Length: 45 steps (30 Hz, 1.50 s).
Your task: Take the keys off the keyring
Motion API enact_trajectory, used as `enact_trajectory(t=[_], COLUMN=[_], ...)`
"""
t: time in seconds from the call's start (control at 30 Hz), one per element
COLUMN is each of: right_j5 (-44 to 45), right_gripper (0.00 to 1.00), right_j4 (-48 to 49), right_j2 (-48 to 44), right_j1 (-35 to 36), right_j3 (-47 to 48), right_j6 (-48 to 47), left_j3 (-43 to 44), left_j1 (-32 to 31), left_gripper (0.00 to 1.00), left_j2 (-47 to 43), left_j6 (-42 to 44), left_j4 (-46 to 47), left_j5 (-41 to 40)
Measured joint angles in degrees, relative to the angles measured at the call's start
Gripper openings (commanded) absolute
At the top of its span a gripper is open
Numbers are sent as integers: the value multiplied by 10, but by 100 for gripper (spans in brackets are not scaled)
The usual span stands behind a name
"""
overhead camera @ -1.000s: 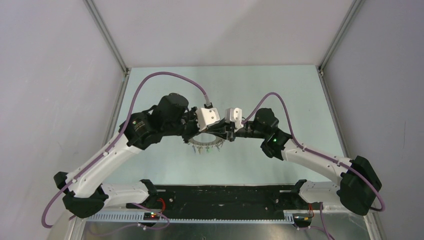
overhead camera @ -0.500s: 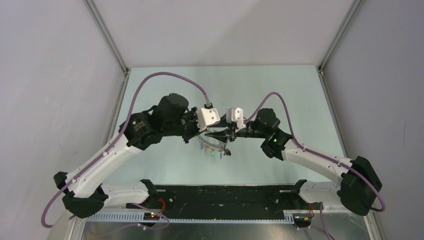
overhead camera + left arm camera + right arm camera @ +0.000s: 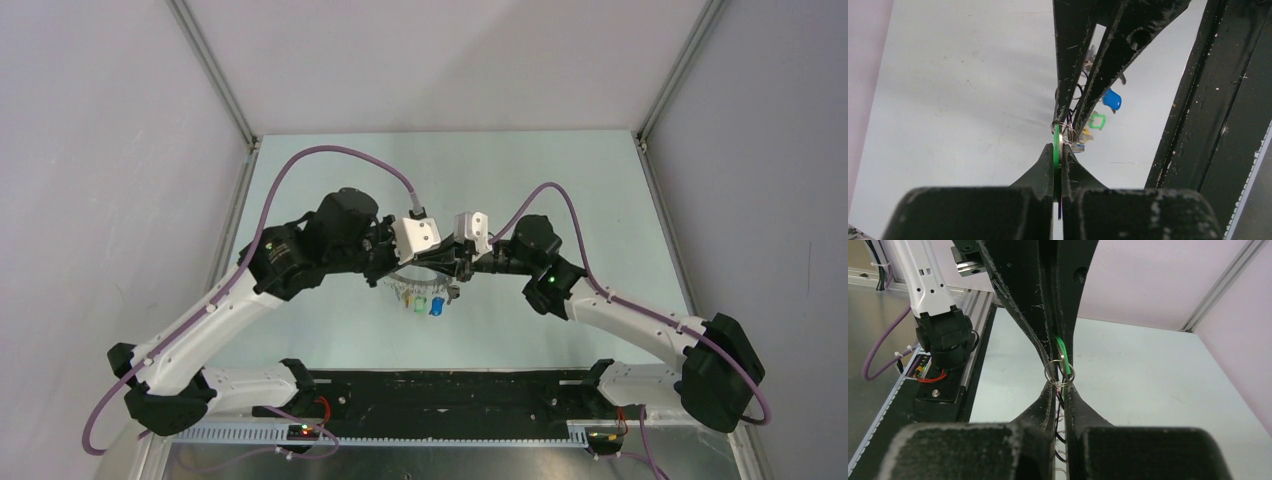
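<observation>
The keyring [image 3: 1060, 144] was found held above the surface [image 3: 560, 180], its rim clamped by the left pincer [image 3: 1059, 151] and the right pincer [image 3: 1060, 386]. The keys [image 3: 428, 305] were seen hung beneath.

The arms have white links [image 3: 200, 335], black joints [image 3: 345, 215], looping purple cables [image 3: 340, 148] and a green light [image 3: 549, 281].

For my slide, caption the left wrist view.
Left gripper pinches a green tag, right gripper tip-to-tip opposite, blue key dangling.
</observation>
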Motion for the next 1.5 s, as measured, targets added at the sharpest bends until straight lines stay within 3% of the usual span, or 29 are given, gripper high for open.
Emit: enact_trajectory(t=[0.2, 0.4, 0.53, 0.7, 0.87, 0.93, 0.97, 1.37, 1.5], right_j5=[-2, -5, -7, -9, -8, -8, -8, 0, 28], right_gripper=[0, 15, 6, 21, 22, 2, 0, 0, 0], right_j4=[-7, -11, -14, -16, -19, -21, -21, -22, -66], right_j2=[-3, -5, -7, -8, -8, -9, -9, -10, -10], right_j1=[-5, -10, -14, -16, -20, -21, -21, -21, -22], right_j3=[1, 1, 2, 5, 6, 6, 6, 7, 31], right_j6=[9, 25, 33, 41, 41, 41, 40, 65, 102], left_j3=[0, 0, 0, 0, 0, 0, 0, 0, 0], left_j1=[-2, -2, -2, -3, -3, -3, -3, -5, -8], left_gripper=[0, 0, 0, 0, 0, 0, 0, 0, 0], left_j2=[0, 0, -1, -2, -6, -9, -9, -10, -10], left_j6=[3, 9, 10, 10, 10, 10, 10, 13, 16], left_j4=[-2, -1, 0, 0, 1, 1, 1, -2, 3], left_j5=[-4, -9, -9, -9, -9, -9, -9, -10, -27])
